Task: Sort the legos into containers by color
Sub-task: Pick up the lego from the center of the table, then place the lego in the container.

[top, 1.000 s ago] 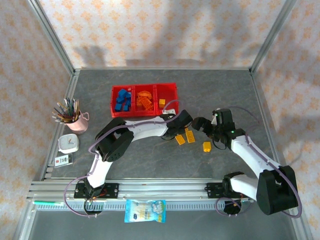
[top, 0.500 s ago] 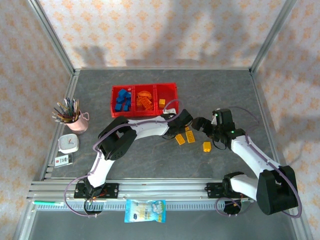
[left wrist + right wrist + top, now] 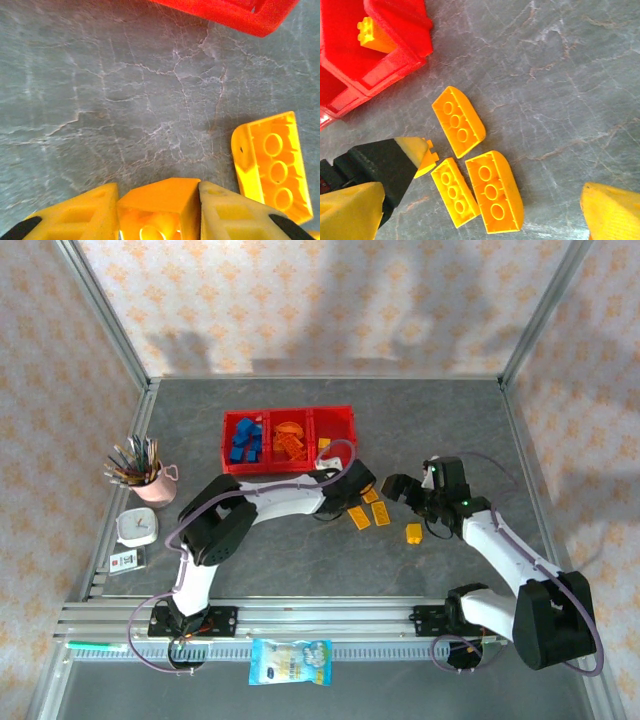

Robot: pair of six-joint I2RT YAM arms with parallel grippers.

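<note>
On the grey tabletop, just beside the red tray, the left end effector is clamped on a yellow brick held only at its fingertips. The brick could twist loose before reaching the tray's right compartment. The right end effector, fingers spread and empty, hangs close enough to risk a collision. Three loose yellow bricks lie beneath it.

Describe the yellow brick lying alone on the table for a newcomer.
From the red tray at the back, move toward the front right past the three clustered yellow bricks. The target is the single yellow brick beside the right arm, apart from that cluster.
</note>
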